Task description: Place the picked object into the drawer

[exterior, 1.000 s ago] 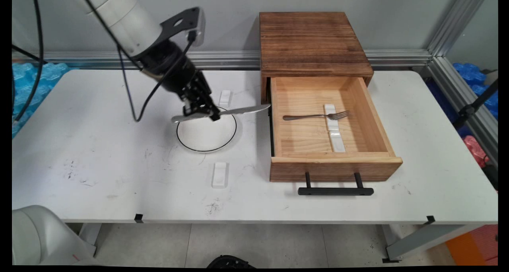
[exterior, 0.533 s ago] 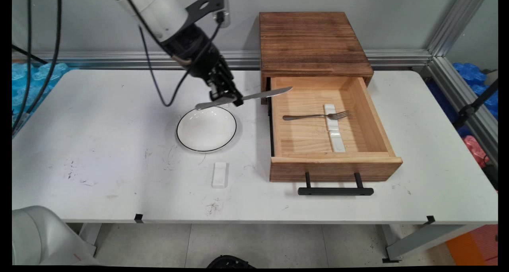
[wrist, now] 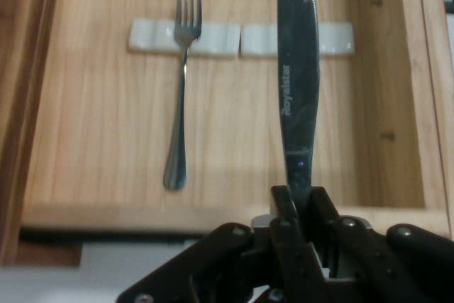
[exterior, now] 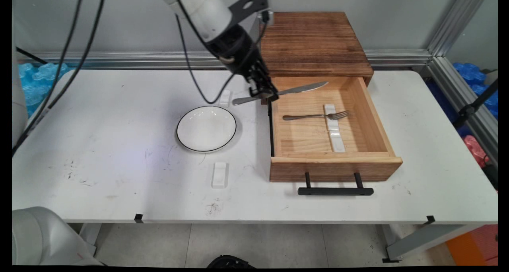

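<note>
steel knife [exterior: 296, 90] level over open drawer [exterior: 370, 117]

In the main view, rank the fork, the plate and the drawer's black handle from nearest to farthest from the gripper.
1. Fork, inside the open drawer, just right of the gripper.
2. Plate, on the table, lower left.
3. Black handle, at the drawer's near front.

I'm looking at a lab test bench, not a home: a scuffed white table [exterior: 119, 176] is sitting inside an aluminium frame [exterior: 449, 29] against a bare grey wall [exterior: 119, 25], black cables [exterior: 59, 77] are hanging across it, and blue packing material [exterior: 473, 73] is lying behind the rails.
</note>
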You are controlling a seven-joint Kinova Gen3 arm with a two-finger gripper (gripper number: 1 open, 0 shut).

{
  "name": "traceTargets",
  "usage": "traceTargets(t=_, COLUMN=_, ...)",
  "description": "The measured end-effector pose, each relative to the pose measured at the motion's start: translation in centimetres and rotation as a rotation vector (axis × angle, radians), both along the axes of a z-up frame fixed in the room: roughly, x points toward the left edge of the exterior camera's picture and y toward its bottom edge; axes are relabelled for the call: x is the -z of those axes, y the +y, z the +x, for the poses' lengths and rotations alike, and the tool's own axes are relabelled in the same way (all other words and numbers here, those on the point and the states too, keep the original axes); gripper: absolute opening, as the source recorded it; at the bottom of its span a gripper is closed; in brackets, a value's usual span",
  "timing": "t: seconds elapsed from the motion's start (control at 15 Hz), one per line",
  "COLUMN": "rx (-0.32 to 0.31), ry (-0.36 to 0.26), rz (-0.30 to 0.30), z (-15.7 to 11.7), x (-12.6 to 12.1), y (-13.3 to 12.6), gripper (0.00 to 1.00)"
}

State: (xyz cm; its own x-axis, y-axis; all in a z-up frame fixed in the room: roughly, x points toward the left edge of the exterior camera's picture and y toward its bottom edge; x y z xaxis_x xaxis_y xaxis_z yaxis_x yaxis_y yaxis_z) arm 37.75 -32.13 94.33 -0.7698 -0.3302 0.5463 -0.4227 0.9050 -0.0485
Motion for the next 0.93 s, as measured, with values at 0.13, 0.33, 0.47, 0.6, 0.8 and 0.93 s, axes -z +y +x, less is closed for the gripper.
traceTargets(t=0.13, rx=0.017, ry=0.005, rz=-0.006, z=-1.3, x=0.4, y=-0.9, gripper=0.0)
traceTargets(t=0.33, rx=0.05, ry=0.017, rz=-0.008, z=-4.1, x=1.4, y=-2.6, gripper=0.0)
traceTargets(t=0.47, rx=0.066, ry=0.022, rz=-0.006, z=-5.8, x=2.3, y=-3.6, gripper=0.0)
traceTargets(t=0.6, rx=0.077, ry=0.025, rz=-0.003, z=-7.2, x=3.1, y=-4.4, gripper=0.0)
traceTargets(t=0.8, rx=0.084, ry=0.029, rz=0.002, z=-8.5, x=4.0, y=-5.2, gripper=0.0)
traceTargets(t=0.93, rx=0.084, ry=0.033, rz=0.009, z=-9.3, x=4.6, y=-5.7, gripper=0.0)
